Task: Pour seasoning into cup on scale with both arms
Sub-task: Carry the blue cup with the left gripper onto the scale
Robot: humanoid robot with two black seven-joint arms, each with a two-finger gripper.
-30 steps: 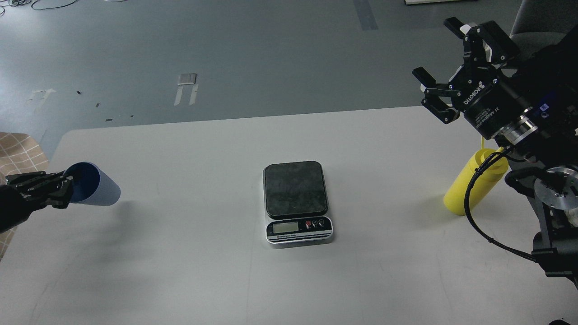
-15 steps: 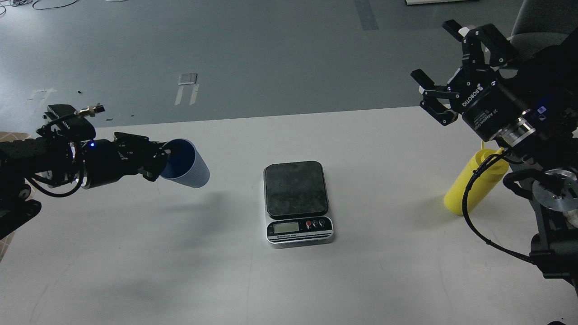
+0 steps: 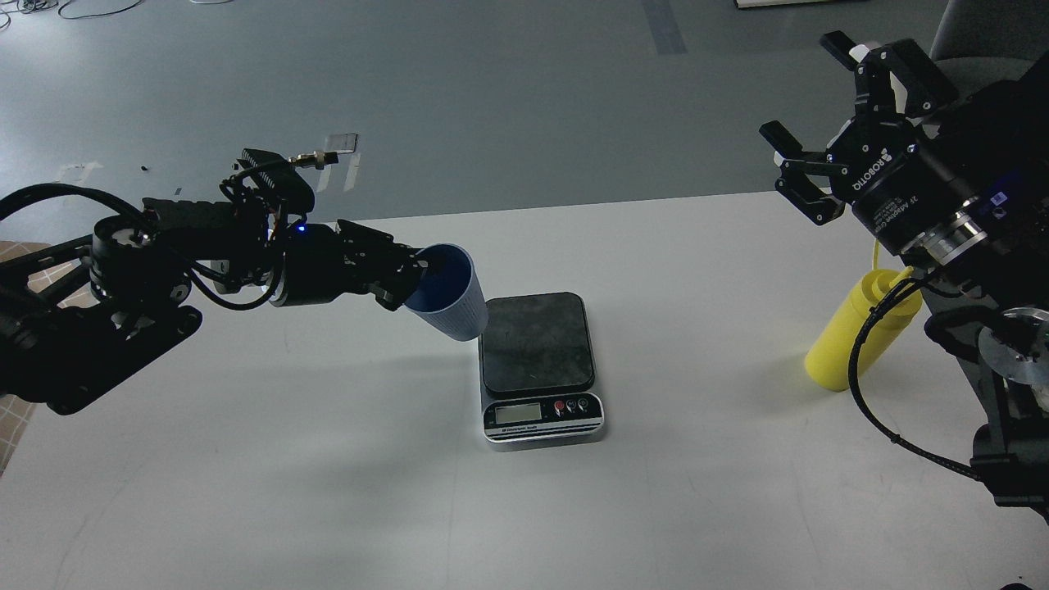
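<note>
My left gripper (image 3: 414,274) is shut on the rim of the pale blue ribbed cup (image 3: 451,297). It holds the cup in the air, tilted, its base just left of the scale's platform. The scale (image 3: 538,365) sits mid-table with a dark platform and a silver front panel; nothing is on it. The yellow seasoning bottle (image 3: 852,332) stands at the right of the table, partly behind my right arm's cable. My right gripper (image 3: 824,102) is open and empty, raised above and behind the bottle.
The white table (image 3: 328,492) has its far edge just behind the scale and bottle. Grey floor lies beyond it. A checked cloth (image 3: 12,410) shows at the left edge. My right arm's joints and black cable hang over the table's right side.
My left arm has swung right with the cup, from the table's left edge to beside the scale, and the cup has turned more upright. The right gripper shifted slightly right.
</note>
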